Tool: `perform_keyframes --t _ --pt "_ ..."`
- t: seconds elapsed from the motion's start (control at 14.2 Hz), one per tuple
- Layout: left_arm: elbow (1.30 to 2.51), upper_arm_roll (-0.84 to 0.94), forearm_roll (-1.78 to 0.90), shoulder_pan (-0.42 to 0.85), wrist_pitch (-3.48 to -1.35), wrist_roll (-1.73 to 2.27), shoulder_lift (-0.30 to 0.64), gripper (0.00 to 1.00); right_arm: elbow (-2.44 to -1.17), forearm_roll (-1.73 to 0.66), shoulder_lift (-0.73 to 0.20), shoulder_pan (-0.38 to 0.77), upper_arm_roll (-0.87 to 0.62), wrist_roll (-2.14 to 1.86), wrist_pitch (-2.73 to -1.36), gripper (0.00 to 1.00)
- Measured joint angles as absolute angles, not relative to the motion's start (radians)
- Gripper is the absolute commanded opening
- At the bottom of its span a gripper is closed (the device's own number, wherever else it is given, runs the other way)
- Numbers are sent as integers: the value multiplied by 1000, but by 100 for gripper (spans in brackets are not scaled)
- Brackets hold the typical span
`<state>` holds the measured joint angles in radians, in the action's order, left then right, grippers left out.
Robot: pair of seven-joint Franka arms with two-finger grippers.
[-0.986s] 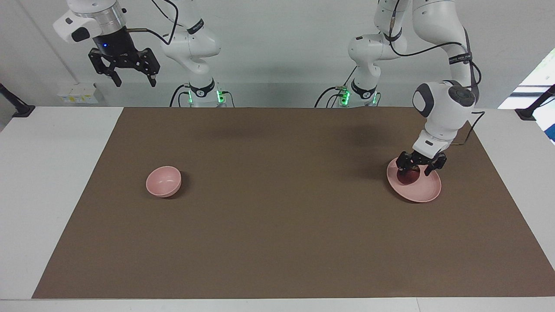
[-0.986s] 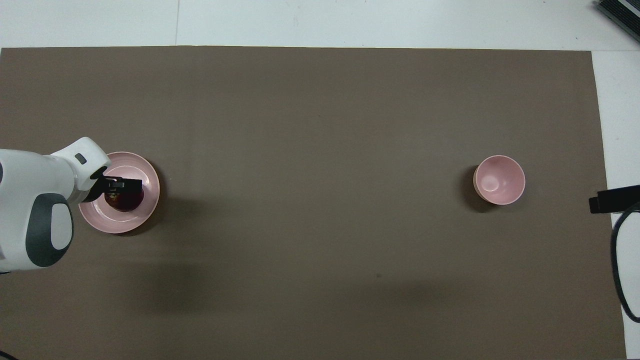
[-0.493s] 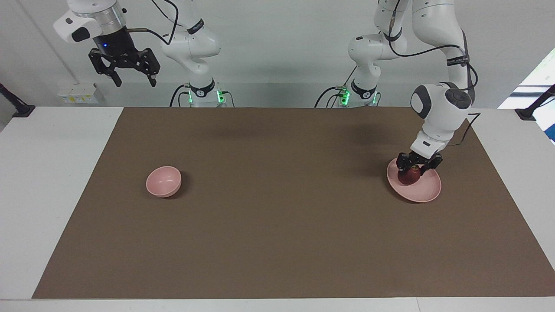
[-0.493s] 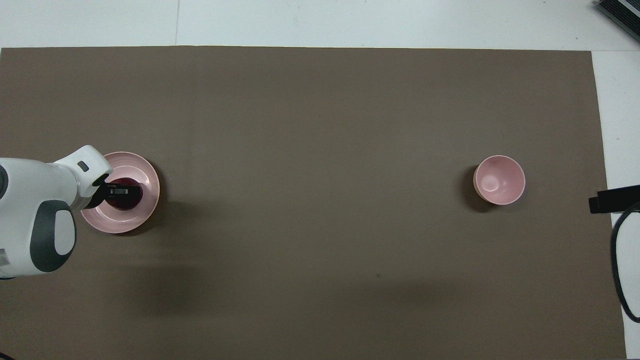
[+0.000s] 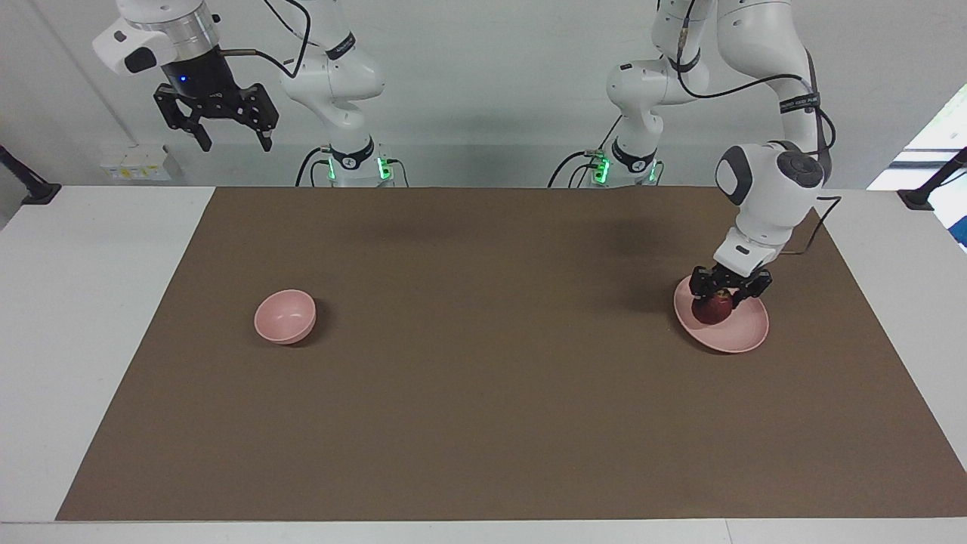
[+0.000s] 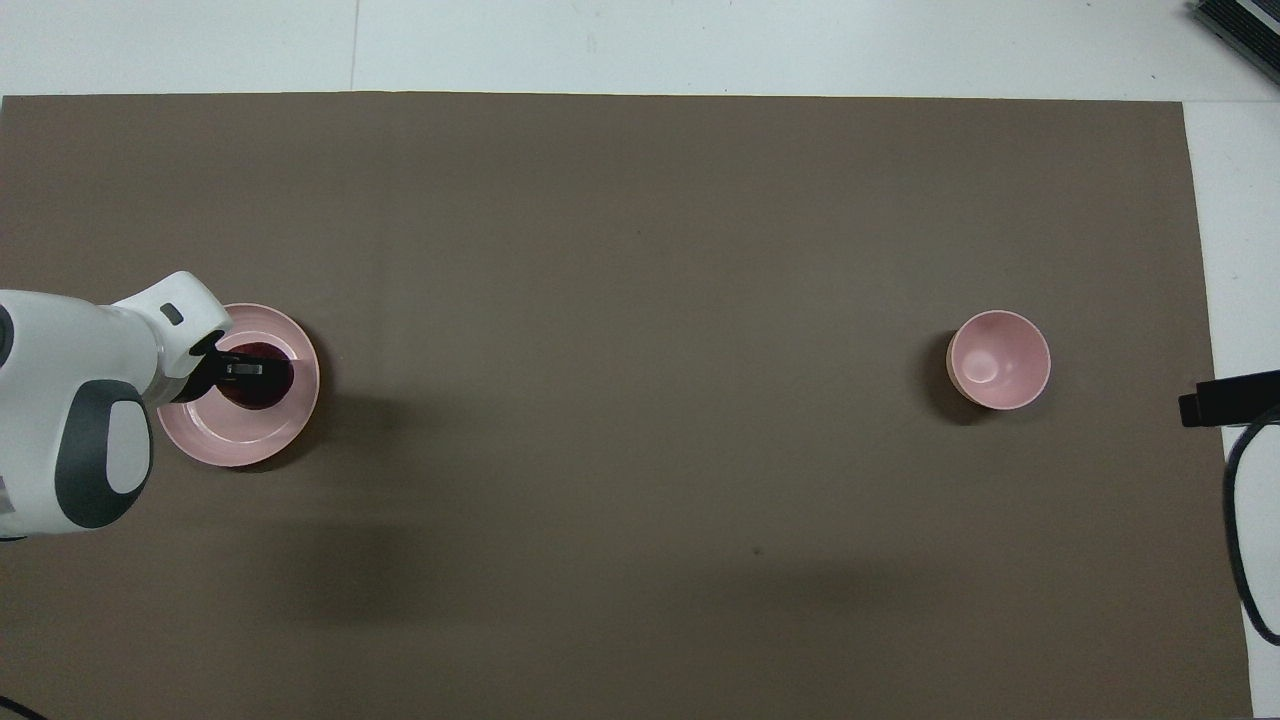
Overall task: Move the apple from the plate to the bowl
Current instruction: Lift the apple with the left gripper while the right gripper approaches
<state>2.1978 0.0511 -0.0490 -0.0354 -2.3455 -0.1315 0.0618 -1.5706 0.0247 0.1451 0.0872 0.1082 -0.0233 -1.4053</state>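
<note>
Facing view, left pincer [image 5: 723, 292]: you see it down on the apple [image 5: 712, 310], its fingers clamped on the top of the fruit.
Facing view, apple: you find the dark red fruit over the plate [image 5: 736, 333], roughly at the middle of the plate; whether it rests on the plate or is just clear of it, you cannot quite tell from here.
Facing view, plate: it lies on the brown mat [image 5: 483, 393] toward the left arm's end of the surface [image 5: 68, 302].
Facing view, bowl [image 5: 285, 316]: you see it alone on the mat toward the right arm's end, well apart from the plate, with nothing in it.
Facing view, right pincer [image 5: 230, 136]: it waits high over the right arm's end of the surface, fingers spread and gripping nothing.
Overhead view, left pincer [image 6: 243, 369]: you see the black fingers closed across the apple [image 6: 265, 385], the white wrist covering the plate's [image 6: 240, 440] edge.
Overhead view, bowl [image 6: 999, 359]: it stands upright, about as far from the robots as the plate.
Overhead view, right pincer: you see only a dark tip [image 6: 1225, 398] at the edge of the view.
</note>
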Motion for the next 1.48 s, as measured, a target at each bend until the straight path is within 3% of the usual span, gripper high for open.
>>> perform_keyframes --t 0.28,0.77,1.48 --pt "2129 114 -235 -34 -2237 -138 31 0 -1581 13 145 88 107 -58 -1405 100" --pt "2127 326 -572 -31 -2241 -53 14 0 -1644 -166 144 93 104 124 -1405 100" --pt "2127 632 -1046 -31 -2597 15 14 0 -1736 -503 130 131 105 658 -1439 100"
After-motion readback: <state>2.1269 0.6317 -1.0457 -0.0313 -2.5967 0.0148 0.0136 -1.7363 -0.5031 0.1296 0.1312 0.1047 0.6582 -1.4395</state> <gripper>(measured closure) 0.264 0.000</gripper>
